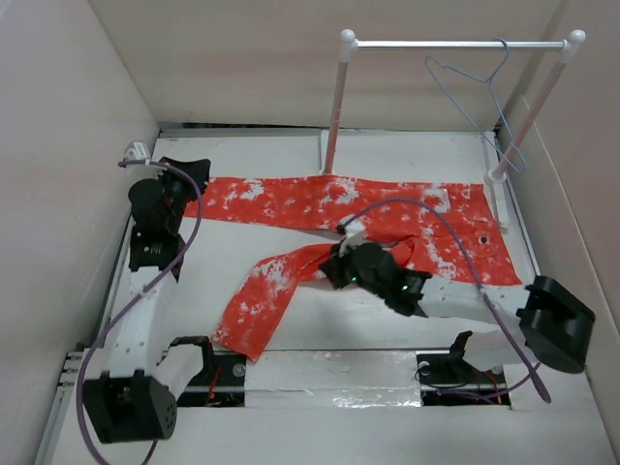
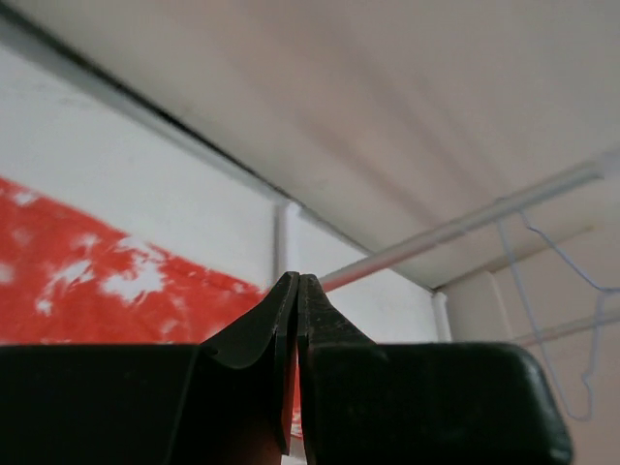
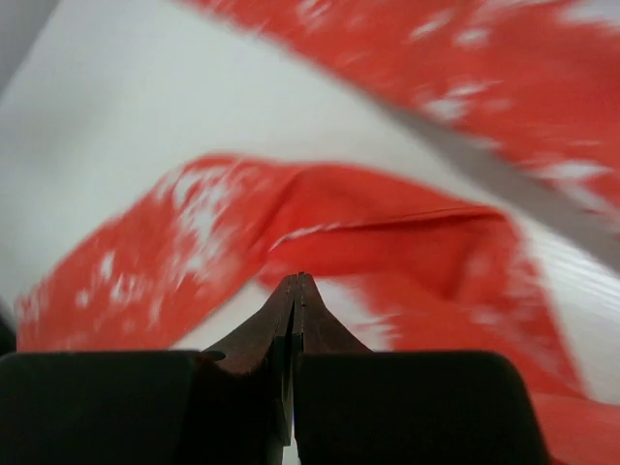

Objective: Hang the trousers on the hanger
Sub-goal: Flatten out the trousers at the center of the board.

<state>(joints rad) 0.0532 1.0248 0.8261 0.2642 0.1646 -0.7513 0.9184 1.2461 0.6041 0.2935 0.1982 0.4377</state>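
Observation:
The orange-red trousers (image 1: 320, 201) lie flat on the table. One leg runs along the back. The other folds forward and to the left, ending near the front edge. Their waist, with a small dark button (image 1: 481, 235), is at the right. The pale wire hanger (image 1: 480, 87) hangs from the rail at the back right. My left gripper (image 1: 194, 174) is high above the table, shut, with nothing seen between its tips (image 2: 296, 281). My right gripper (image 1: 329, 269) hovers over the fold of the front leg (image 3: 387, 242), also shut (image 3: 296, 281), with nothing in it.
A white two-post rail stand (image 1: 455, 44) rises at the back right, its left post (image 1: 336, 107) just behind the trousers. Plain walls close in the table on the left, back and right. A purple cable (image 1: 455, 242) arcs over the waist.

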